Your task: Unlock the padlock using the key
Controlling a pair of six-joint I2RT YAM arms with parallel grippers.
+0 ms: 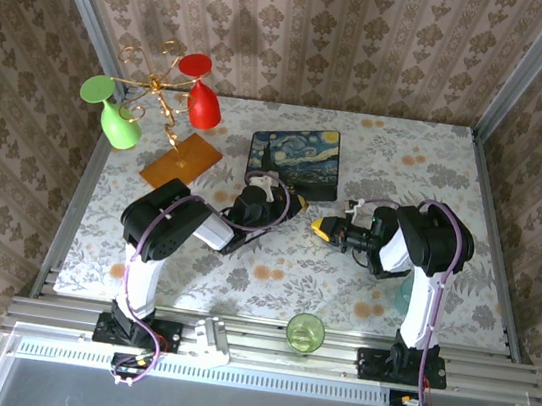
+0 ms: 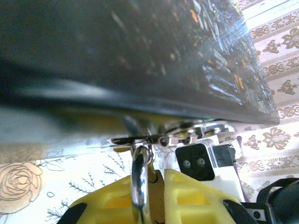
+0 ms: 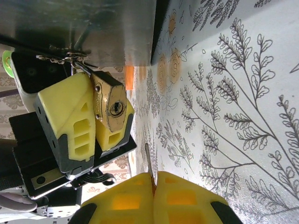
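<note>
The floral-patterned counter takes up the middle of the top view. The left arm reaches in from 7 o'clock and the right arm from 5 o'clock. Both bend toward the centre.

A flat painted box with a swirling night-sky lid lies at 12 o'clock from the counter's middle. At 10 o'clock, in the far left corner, a gold wire rack carries a red wine glass and a green wine glass. An orange plate lies flat at 5 o'clock from the rack. A green cup stands at 6 o'clock on the near edge.

The left claw sits against the box's near side. Its yellow fingers are closed on the padlock. In the right wrist view, the brass body is pinched between those fingers with the keyhole facing the camera. In the left wrist view, the silver shackle rises from between the fingers to the box's metal clasp at 12 o'clock.

The right claw is level with the left claw and at 3 o'clock from it in the top view, and the tips point at each other. Its jaws are pressed together on the key, whose thin dark blade sticks out from between them. The padlock is at 11 o'clock from the blade's tip, near it but not touching.
</note>
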